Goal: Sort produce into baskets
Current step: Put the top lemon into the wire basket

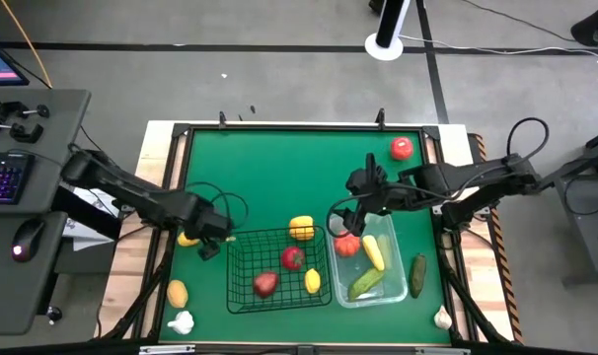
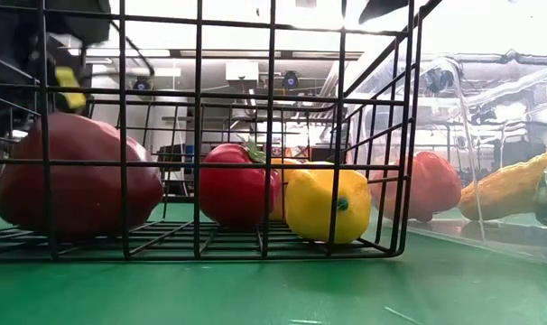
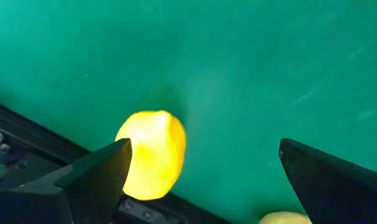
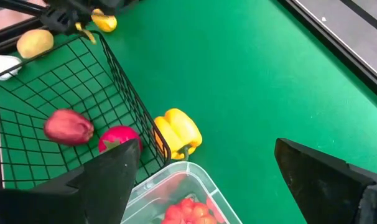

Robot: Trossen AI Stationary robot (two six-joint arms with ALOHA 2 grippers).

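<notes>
A black wire basket (image 1: 277,271) at the table's middle holds two red fruits (image 1: 293,258) and a yellow lemon (image 1: 312,281). A clear tub (image 1: 390,258) to its right holds a tomato (image 1: 346,245), a yellow corn (image 1: 374,251) and a cucumber (image 1: 366,284). A yellow pepper (image 1: 301,228) lies on the table against the basket's far side. My left gripper (image 3: 204,149) is open and empty above the table left of the basket, with a yellow lemon (image 3: 152,154) beside one finger. My right gripper (image 4: 204,149) is open and empty above the tub's far left corner.
Loose on the table are a tomato (image 1: 402,148) at the far right, a cucumber (image 1: 417,274) right of the tub, garlic (image 1: 442,318) at the near right, and a tan potato-like piece (image 1: 178,293) and garlic (image 1: 182,321) at the near left. Open green table lies at the far middle.
</notes>
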